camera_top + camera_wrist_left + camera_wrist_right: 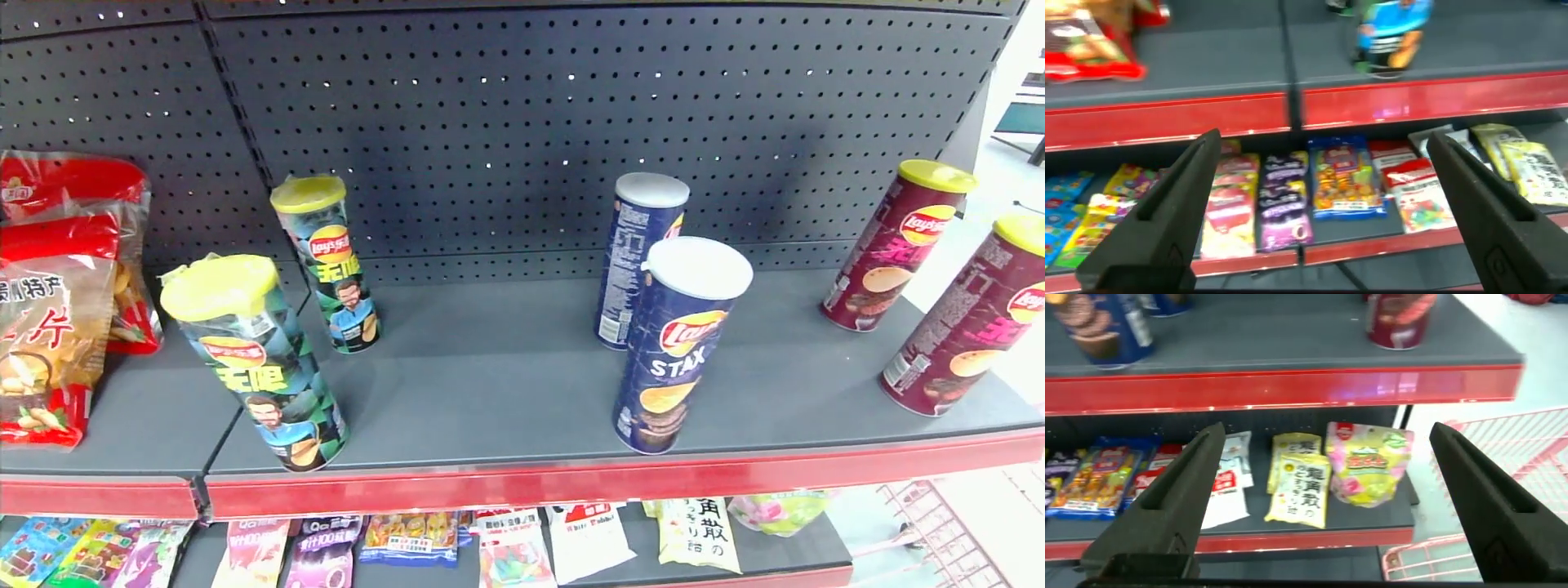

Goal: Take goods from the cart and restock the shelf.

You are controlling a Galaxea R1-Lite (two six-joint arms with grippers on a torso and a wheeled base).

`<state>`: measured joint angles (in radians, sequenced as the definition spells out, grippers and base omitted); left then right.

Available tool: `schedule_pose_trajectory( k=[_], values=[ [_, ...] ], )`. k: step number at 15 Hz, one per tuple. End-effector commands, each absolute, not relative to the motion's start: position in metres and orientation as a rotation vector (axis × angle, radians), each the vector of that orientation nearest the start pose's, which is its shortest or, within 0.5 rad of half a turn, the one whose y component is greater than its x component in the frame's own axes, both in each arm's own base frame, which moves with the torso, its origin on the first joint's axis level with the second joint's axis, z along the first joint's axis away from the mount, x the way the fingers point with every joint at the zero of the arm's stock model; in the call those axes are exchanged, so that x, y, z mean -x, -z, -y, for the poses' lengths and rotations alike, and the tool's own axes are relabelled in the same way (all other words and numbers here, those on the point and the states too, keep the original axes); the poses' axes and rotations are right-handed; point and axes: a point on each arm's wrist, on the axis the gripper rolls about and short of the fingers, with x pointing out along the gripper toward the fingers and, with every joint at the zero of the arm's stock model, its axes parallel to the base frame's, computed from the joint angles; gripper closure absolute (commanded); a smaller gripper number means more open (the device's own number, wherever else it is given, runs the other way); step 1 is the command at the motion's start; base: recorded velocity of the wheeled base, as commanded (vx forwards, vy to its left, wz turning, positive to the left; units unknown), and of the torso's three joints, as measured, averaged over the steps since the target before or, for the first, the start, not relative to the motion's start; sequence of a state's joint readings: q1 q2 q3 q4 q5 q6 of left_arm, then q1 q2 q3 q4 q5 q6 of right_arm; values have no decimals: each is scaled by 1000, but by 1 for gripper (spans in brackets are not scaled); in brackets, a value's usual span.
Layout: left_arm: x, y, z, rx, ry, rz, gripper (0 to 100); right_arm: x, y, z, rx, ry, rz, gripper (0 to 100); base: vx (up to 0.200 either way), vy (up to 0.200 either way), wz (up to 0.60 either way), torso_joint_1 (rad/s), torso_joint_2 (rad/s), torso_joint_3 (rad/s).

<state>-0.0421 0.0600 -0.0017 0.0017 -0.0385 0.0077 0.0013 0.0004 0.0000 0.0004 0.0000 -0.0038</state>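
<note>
Gaping empty before snack bags (1282,204), left gripper (1323,139) and right gripper (1327,429) fingers; cart (1511,437) apparently beside.

- Grey shelf (506,384), red front edge, mid-frame.
- Left: red snack bags (49,327), two green cans (261,367) (335,269).
- Centre: two blue cans (678,351) (641,253).
- Right: two maroon cans (894,245) (963,327).
- Bottom: lower shelf (804,543) with snack packets (408,539).

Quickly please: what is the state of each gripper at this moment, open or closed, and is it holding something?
Left gripper: open, holding nothing.
Right gripper: open, holding nothing.
</note>
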Motion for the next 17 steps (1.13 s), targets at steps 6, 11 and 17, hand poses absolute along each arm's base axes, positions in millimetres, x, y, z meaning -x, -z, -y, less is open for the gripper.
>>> schedule_pose_trajectory(
  k=[6, 11, 17],
  values=[
    [18, -77, 0, -8, 82, -63, 0, 23, -75, 0, 5, -2, 0, 0, 0, -200, 0, 3, 6, 2],
    [18, -77, 0, -8, 82, -61, 0, 23, -75, 0, 5, -2, 0, 0, 0, -120, 0, 0, 3, 1],
    [18, -77, 0, -5, 81, -63, 0, 23, -75, 0, 5, 0, 0, 0, 0, 0, 0, 0, 0, 0]
  ],
)
